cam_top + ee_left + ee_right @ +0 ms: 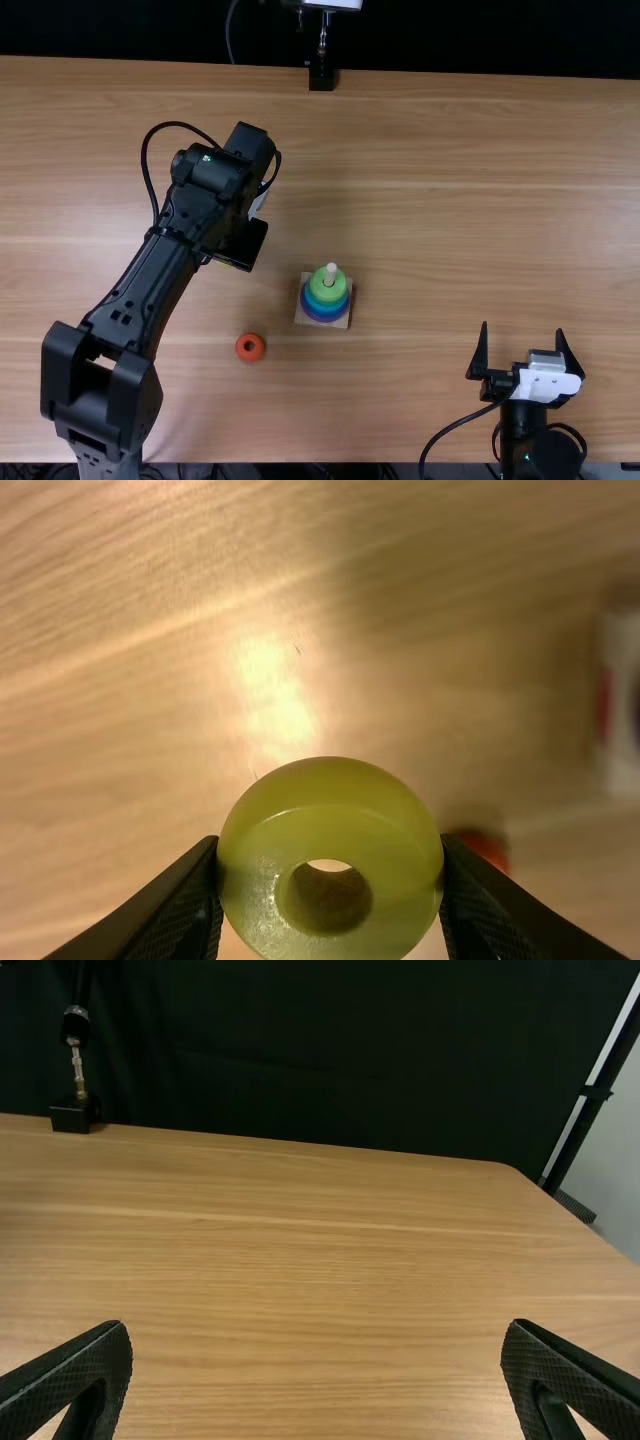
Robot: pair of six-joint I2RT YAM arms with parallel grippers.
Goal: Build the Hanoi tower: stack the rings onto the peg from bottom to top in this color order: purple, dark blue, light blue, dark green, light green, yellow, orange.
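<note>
At the top view's centre, the stacked rings (325,307) run light green, blue and purple downward, around a whitish peg (331,270) on a pale tan base (340,321). The orange ring (250,347), lower left of centre, is plain. Low in the left wrist view, the yellow ring (330,800) leans olive. The light brown table (450,200) has paler grain streaks. The left arm (150,275) is black.

no readable text or numbers on anything.
</note>
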